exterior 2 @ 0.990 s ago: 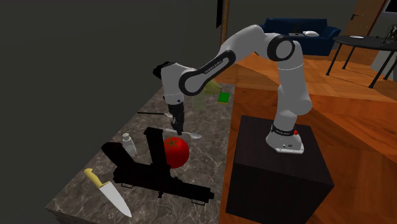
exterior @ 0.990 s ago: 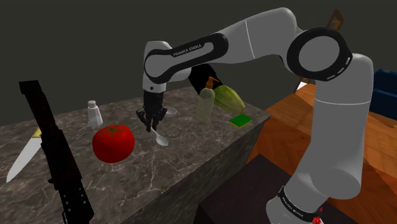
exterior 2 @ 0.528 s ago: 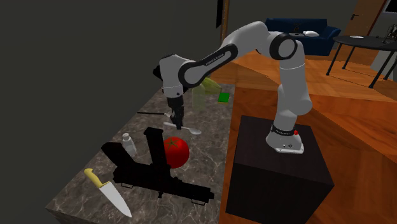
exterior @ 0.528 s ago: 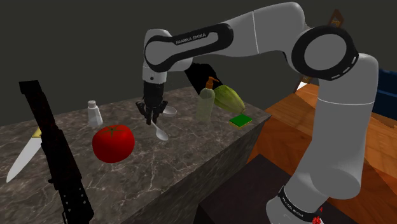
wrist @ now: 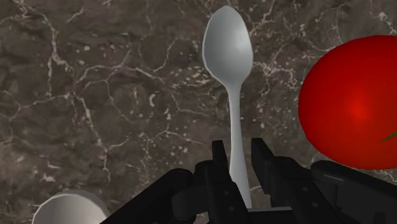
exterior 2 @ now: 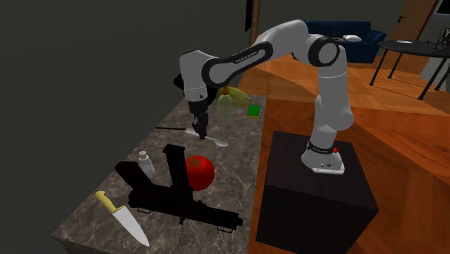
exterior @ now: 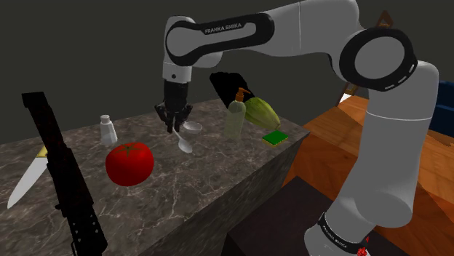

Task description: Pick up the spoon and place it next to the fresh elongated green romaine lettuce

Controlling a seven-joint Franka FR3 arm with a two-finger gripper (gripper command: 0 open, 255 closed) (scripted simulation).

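Observation:
My black gripper (exterior: 175,125) (wrist: 238,159) is shut on the handle of a white spoon (exterior: 185,144) (exterior 2: 215,141) (wrist: 228,54), which hangs bowl-down above the dark marble counter (exterior: 211,189). In the second exterior view the gripper (exterior 2: 202,134) hangs over the counter's middle. The green lettuce (exterior: 261,111) (exterior 2: 236,96) lies near the counter's far end, behind a translucent soap bottle (exterior: 235,116) (exterior 2: 225,107). The spoon hangs apart from the lettuce, between it and the tomato.
A red tomato (exterior: 129,163) (wrist: 353,108) sits beside the spoon. A small white shaker (exterior: 108,130), a knife (exterior: 28,178), a black rack-like shape (exterior: 65,182), a green sponge (exterior: 275,137) and a black-handled ladle also sit on the counter.
The gripper has risen with the spoon, lifting it off the counter and shifting slightly toward the far end where the lettuce lies.

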